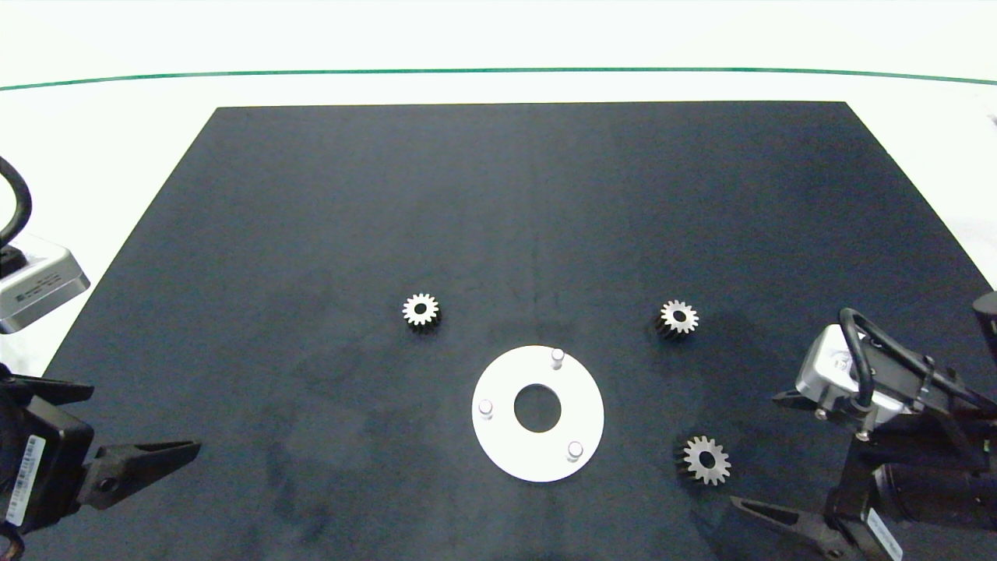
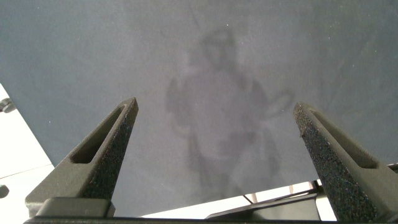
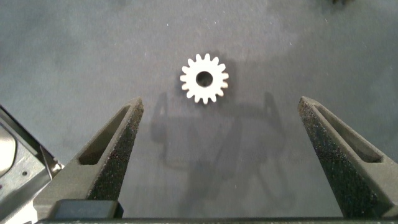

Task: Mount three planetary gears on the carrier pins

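Observation:
Three small silver planetary gears lie flat on the black mat: one (image 1: 421, 311) left of the disc, one (image 1: 678, 318) to its upper right, one (image 1: 706, 460) to its lower right. The white disc (image 1: 583, 405) carries three bare carrier pins (image 1: 557, 357), (image 1: 485, 407), (image 1: 575, 449). My right gripper (image 1: 754, 452) is open at the lower right, just right of the lower-right gear (image 3: 204, 78), which lies slightly beyond its fingertips (image 3: 221, 99). My left gripper (image 1: 144, 417) hangs open at the lower left over bare mat (image 2: 214, 104).
The black mat (image 1: 311, 195) covers most of the white table (image 1: 117, 117). A green line (image 1: 498, 70) runs along the far side. A grey camera housing (image 1: 39, 284) sits on the left arm at the picture's left edge.

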Controlling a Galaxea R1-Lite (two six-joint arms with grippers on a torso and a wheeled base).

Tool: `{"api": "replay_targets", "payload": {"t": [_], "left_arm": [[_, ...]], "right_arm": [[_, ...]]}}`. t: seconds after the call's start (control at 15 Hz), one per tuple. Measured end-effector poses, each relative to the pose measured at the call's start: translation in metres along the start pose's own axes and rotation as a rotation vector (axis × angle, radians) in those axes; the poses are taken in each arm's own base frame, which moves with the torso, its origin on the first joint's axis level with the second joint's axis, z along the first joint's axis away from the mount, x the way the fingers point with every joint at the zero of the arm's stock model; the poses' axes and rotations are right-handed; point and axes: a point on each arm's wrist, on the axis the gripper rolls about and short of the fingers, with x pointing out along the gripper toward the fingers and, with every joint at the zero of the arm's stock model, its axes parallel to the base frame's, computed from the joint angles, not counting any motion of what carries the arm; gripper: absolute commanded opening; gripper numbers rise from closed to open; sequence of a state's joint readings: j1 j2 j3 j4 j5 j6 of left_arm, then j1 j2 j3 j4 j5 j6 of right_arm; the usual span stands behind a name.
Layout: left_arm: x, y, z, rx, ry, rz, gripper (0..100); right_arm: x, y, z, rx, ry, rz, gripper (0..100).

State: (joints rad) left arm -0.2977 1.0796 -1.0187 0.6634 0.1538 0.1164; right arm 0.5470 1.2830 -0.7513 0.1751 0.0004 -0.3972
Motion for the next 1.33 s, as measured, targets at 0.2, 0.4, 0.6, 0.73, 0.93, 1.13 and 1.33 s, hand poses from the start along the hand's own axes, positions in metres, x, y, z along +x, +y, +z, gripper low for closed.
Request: {"api": "replay_targets", "payload": {"t": [0.2,0.4,0.6,0.73,0.93,1.13,1.33], "left_arm": [[0.000,0.000,0.000,0.000,0.000,0.000,100],[0.000,0.000,0.000,0.001,0.000,0.000,100],[0.000,0.000,0.000,0.002,-0.002,-0.001,100],[-0.001,0.000,0.000,0.002,-0.003,-0.001,100],[-0.001,0.000,0.000,0.001,-0.006,0.000,100],[-0.002,0.000,-0.001,0.001,-0.009,0.000,100],[-0.004,0.000,-0.001,0.001,-0.015,0.001,100]], "right_arm": [[0.012,-0.001,0.002,-0.002,0.025,-0.020,100],[0.027,-0.001,0.004,-0.004,0.045,-0.020,100],[0.039,0.002,0.002,-0.013,0.085,-0.001,100],[0.045,0.004,0.003,-0.021,0.100,0.004,100],[0.053,0.006,0.004,-0.030,0.109,0.002,100],[0.060,0.008,0.004,-0.038,0.122,-0.003,100],[0.063,0.009,0.004,-0.041,0.138,-0.015,94]]}}
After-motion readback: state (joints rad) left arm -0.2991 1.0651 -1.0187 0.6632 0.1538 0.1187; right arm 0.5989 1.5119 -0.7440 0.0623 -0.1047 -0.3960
